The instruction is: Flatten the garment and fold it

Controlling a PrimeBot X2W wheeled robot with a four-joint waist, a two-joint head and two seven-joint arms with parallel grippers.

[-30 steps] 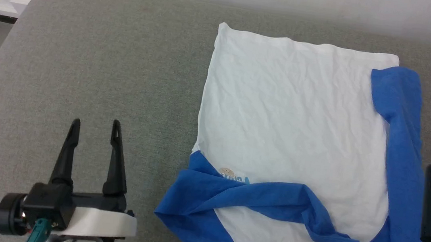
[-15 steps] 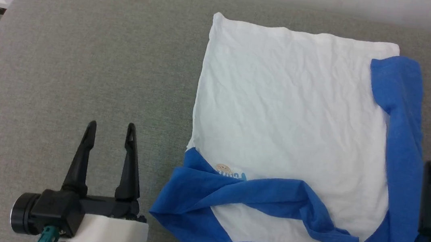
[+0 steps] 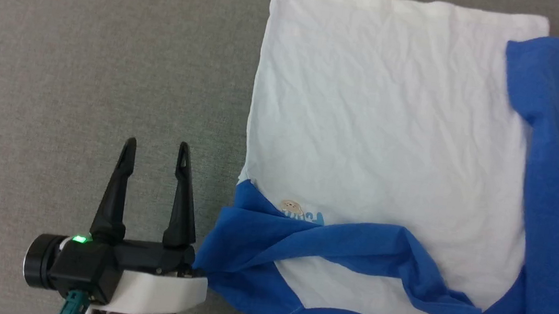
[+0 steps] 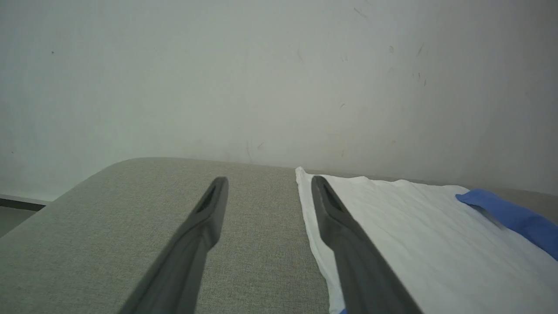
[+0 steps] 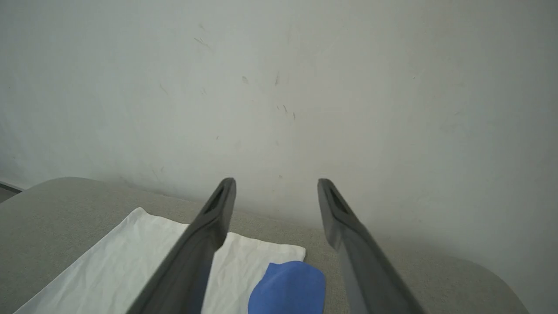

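- Garment point(image 3: 387, 137) lies on the grey worktop point(image 3: 86, 50), hem at 12 o'clock, neckband at 6.
- Left jaws released, empty, just beside its 8 o'clock corner.
- Right jaws released, empty.

grey fabric surface point(image 3: 60, 48), scuffed pale wall point(image 4: 261, 65) behind

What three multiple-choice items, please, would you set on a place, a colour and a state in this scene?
1. Where is the left end effector relative to the shirt? A on its white panel; B left of it, over the cushion; C beyond its hem.
2. The sleeves are: A red; B green; C blue.
3. Its state: A open, empty; B shut on a sleeve; C shut on the hem.
Answers: 1 B, fingers over bare cushion; 2 C, both show blue; 3 A, fingers apart, nothing between.
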